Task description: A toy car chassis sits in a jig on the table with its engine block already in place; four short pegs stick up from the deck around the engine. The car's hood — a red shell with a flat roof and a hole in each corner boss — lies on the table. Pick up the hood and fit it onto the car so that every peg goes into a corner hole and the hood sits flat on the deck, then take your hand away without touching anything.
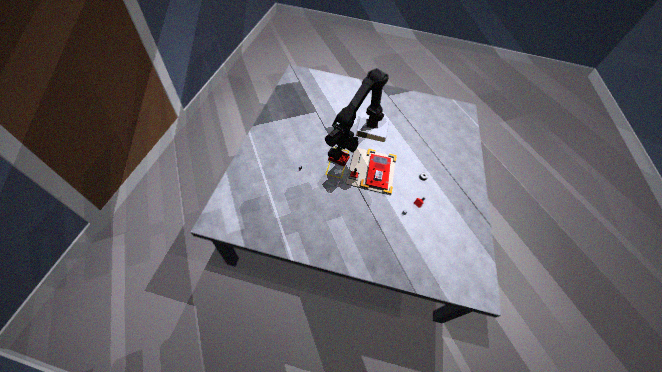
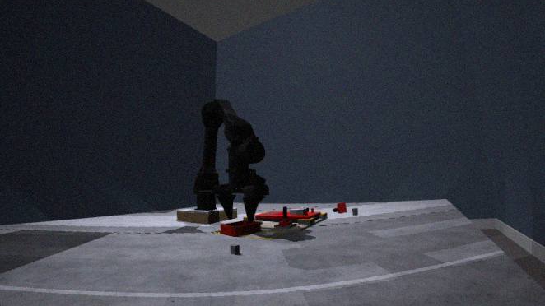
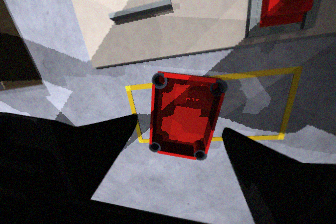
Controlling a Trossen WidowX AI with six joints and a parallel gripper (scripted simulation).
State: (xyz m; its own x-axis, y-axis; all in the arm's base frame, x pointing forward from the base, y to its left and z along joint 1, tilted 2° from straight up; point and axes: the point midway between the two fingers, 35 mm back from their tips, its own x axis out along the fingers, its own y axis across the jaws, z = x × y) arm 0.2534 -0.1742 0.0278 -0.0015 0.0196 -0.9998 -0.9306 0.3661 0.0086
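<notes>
The red hood lies on the table inside a yellow outlined rectangle, with a dark hole at each corner. My gripper is open just above it. The two black fingers stand wide on either side of the hood and do not grip it. The red chassis sits in its cream jig just to the right, with the grey engine block on its deck. The pegs are too small to make out.
A small red piece with a black stick stands on the jig's near edge. A red part, a white ring and small grey bits lie scattered. The arm's tan base block is behind.
</notes>
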